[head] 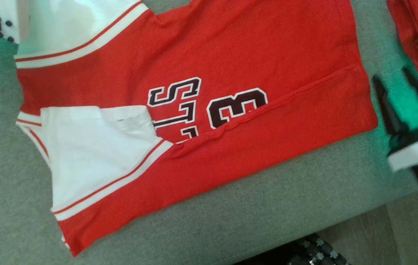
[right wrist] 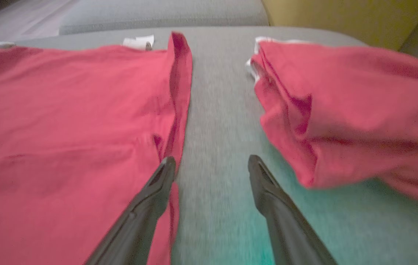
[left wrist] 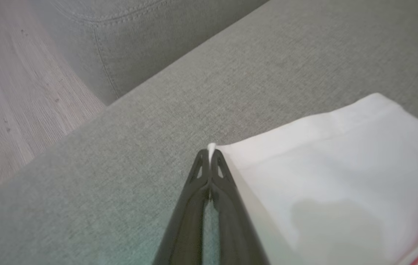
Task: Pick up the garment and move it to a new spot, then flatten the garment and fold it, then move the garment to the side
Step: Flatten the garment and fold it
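Closest to me, the near long edge of the red jersey [head: 231,55] is turned over toward its middle, and the near white sleeve [head: 95,147] is tucked in on top. The whole thing lies flat on the grey sofa cushion [head: 267,213], long axis running across me: sleeves at my left, hem at my right. My right gripper [head: 390,75] hangs spread wide just off the jersey's hem, one finger right at its edge, the other over bare cushion. My left gripper [left wrist: 210,152] is pinched tight on the corner of the jersey's far sleeve [left wrist: 341,165], so I'd guess the far side comes toward me next, with the right arm closest for the hem end. Beyond the hem sits a second red garment [right wrist: 341,110], apart from the jersey. Heads up: the lettering is half covered by the flap, the jersey's far edge is cut off, and my right wrist view is blurry.
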